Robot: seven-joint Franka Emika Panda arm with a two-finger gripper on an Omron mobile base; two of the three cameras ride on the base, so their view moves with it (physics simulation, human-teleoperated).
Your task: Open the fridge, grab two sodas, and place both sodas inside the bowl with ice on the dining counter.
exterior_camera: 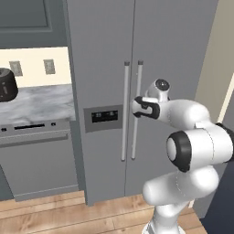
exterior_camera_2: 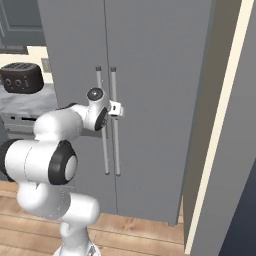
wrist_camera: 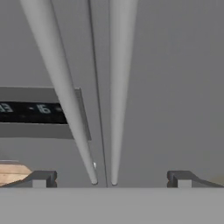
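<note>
The fridge stands closed, its bar handles running vertically; the pincer gapes wide before them.

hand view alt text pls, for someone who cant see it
Close view of the shut grey fridge: its two bar handles run down either side of the door seam, between the open end effector fingertips. The dark display panel sits left.

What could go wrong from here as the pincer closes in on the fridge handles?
The open pincer faces both bar handles at once, so it may clamp the pair, or the wrong one, and jam the closed fridge doors. The wall beside the right door could limit its swing.
</note>
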